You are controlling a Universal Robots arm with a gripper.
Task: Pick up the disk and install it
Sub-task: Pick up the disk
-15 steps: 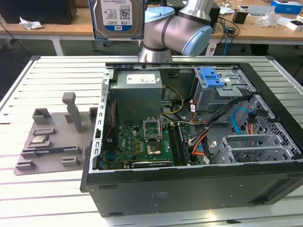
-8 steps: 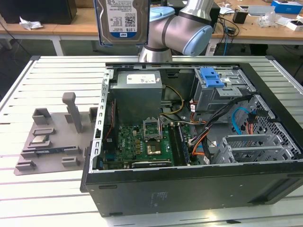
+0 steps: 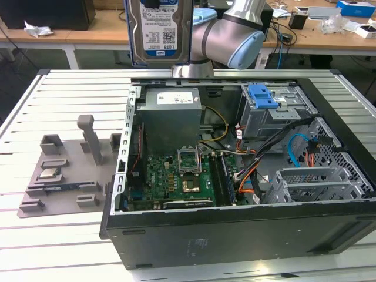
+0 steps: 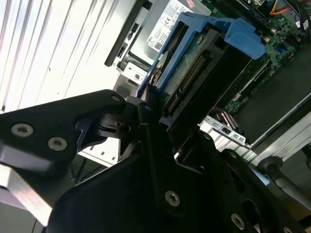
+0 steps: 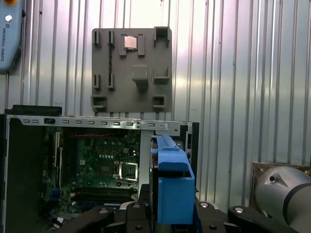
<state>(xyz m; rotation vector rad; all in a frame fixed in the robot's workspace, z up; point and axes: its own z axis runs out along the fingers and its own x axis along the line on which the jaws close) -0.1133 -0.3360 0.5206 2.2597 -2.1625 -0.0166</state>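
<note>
The disk (image 3: pixel 160 29), a silver drive with a white and blue label, hangs upright in the air above the back edge of the open computer case (image 3: pixel 235 235), over the grey power-supply box (image 3: pixel 170 114). Its blue carrier frame (image 4: pixel 214 34) runs along the drive's edge, with the connector side (image 4: pixel 192 73) in sight, in the second wrist view. My gripper (image 4: pixel 153 109) is shut on the disk, a black finger on each side. The first wrist view looks along the blue carrier (image 5: pixel 172 189) down onto the case.
Inside the case lie the motherboard (image 3: pixel 176 176), cables, and a drive bay with a blue latch (image 3: pixel 262 97) at the exterior view's right. A grey fixture plate (image 3: pixel 64 170) sits on the slatted metal table (image 3: pixel 35 235) at the left. The arm's elbow (image 3: pixel 235 35) stands behind the case.
</note>
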